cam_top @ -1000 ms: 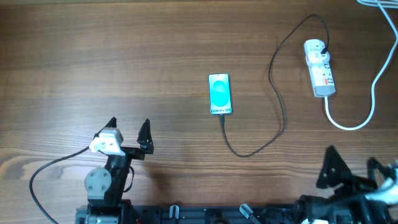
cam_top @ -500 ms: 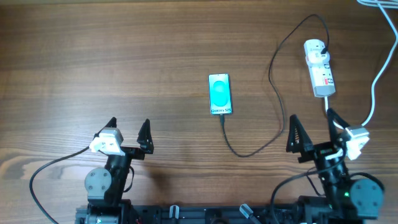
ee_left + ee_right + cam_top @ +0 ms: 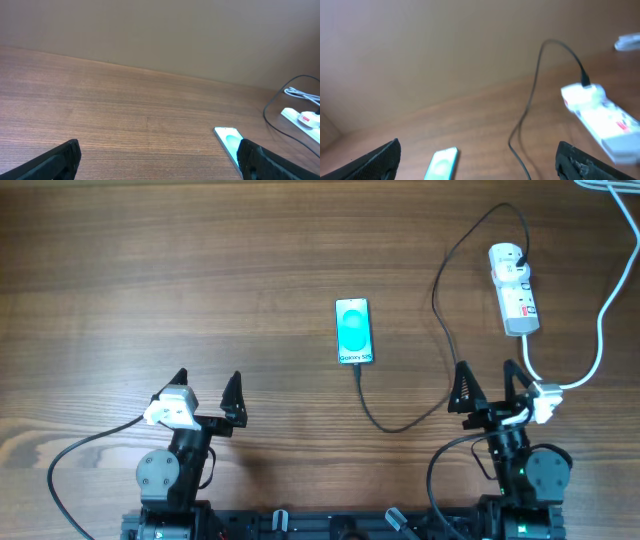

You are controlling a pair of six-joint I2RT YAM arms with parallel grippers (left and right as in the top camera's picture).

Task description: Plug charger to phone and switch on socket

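The phone [image 3: 354, 331] lies flat mid-table, teal screen up, dark text at its near end. The thin black charger cable [image 3: 441, 300] meets the phone's near end, loops right and runs up to a plug in the white socket strip [image 3: 513, 290] at the far right. My left gripper [image 3: 205, 388] is open and empty near the front left. My right gripper [image 3: 487, 380] is open and empty near the front right, below the socket. The left wrist view shows the phone [image 3: 228, 140] and socket [image 3: 302, 118]. The right wrist view shows the phone [image 3: 442, 163], cable [image 3: 535, 85] and socket [image 3: 597, 117], blurred.
The socket's thick white cord [image 3: 598, 330] curves from its near end up past the table's right edge, close to my right gripper. A black cable [image 3: 70, 460] trails from the left arm at the front left. A plain wall stands behind the table.
My right arm has swung left from the front right corner and now sits upright below the socket, gripper open. The left arm, phone, cable and socket have not moved.
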